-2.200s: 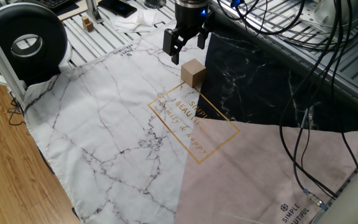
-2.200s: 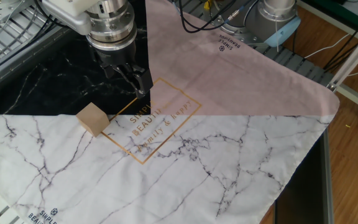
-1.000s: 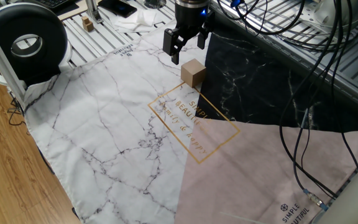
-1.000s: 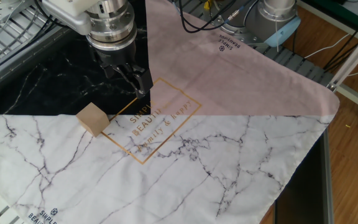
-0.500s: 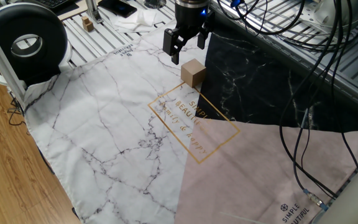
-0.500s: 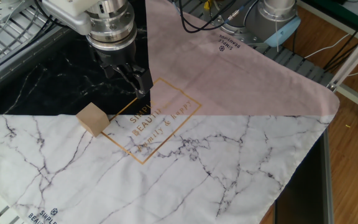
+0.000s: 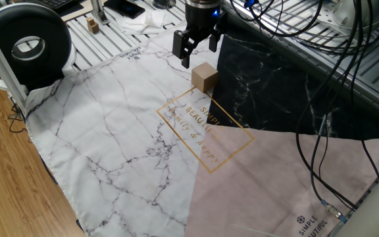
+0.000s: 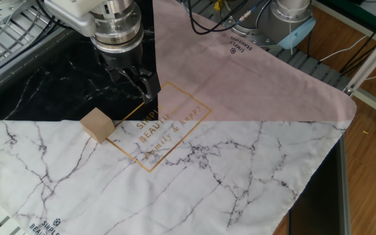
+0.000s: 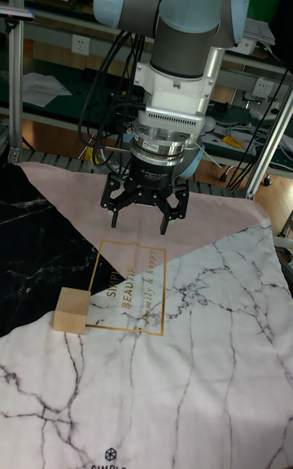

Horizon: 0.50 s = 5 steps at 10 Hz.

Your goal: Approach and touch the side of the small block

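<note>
Tall fixed view: UR5 arm (image 9: 185, 46) hung over the patterned cloth (image 9: 212, 330) w/ the jaws pointing down & spread apart, nothing btwn them. Dark fingers (image 9: 166, 216) ended above the cloth, just over the top edge of the gold text frame (image 9: 130, 286). Small block (image 9: 72, 309) sat flat on the cloth, lower in that view & off to one side of the jaws, right beside the frame's bottom corner, where the black marble section met the white one. Clear gap btwn block & jaws, no contact.

One fixed view: block sat by the frame's far corner on the black/white seam. Jaws were just behind it, open, nearer finger close to the block's top edge in the picture but apart from it.

Other fixed view: block rested on the white marble part at the edge of the black. Jaws stood over the black section near a frame corner, w/ bare cloth showing btwn them & the block.

Misc: cloth covered most of the slatted metal counter (image 7: 107, 41). Black round device (image 7: 28, 43) sat at one corner, a tiny wood block (image 7: 93, 26) far off on the slats, & cables (image 7: 321, 79) hung on the opposite side.
</note>
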Each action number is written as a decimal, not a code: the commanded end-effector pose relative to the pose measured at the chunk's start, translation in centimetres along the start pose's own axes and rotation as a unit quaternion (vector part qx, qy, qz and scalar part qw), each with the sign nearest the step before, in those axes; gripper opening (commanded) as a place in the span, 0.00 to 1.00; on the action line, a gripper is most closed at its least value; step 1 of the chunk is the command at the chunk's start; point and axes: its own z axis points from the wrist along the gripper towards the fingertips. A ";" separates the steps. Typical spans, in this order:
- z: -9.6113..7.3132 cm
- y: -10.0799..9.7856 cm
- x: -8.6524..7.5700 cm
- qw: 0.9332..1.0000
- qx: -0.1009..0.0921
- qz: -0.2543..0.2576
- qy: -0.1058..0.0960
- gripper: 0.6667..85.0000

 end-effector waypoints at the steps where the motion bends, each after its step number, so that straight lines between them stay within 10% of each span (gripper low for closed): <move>1: -1.5 0.7 -9.0 0.983 -0.017 0.048 -0.174 0.00; 5: -1.1 -0.1 -8.1 0.987 0.002 0.045 -0.156 0.00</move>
